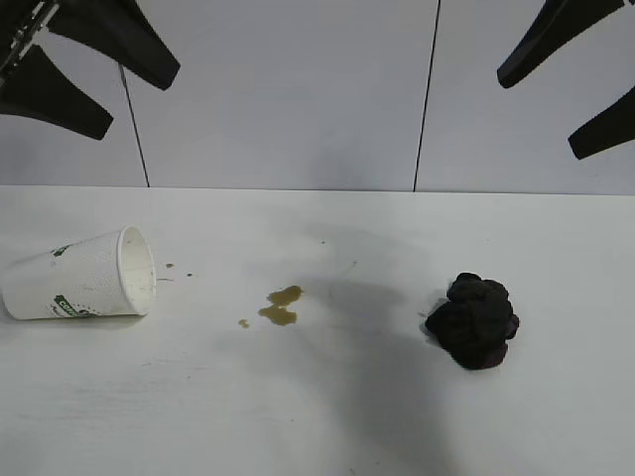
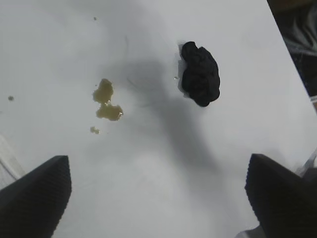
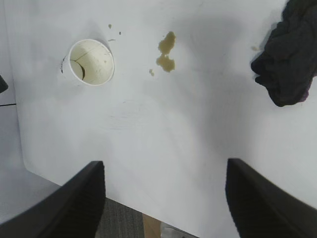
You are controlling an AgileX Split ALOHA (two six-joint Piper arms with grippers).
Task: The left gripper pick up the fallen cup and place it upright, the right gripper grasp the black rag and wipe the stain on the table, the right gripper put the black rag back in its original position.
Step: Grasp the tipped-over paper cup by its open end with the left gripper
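Rag (image 1: 473,319): lumpy black wad with a purplish tinge, right side of the smooth white counter (image 1: 317,416). Stain (image 1: 281,305): yellow-brown blotches, mid-counter. Cup (image 1: 81,275): white dimpled paper, green logo, on its side at left, mouth facing the stain. Left hand (image 1: 84,69) and right hand (image 1: 571,74) both spread, empty, hanging high above.

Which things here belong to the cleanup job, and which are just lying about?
Job: cup on its side, stain, black rag, table, left claw and right claw, both open, raised.
Lying about: nothing loose; only the wall behind.
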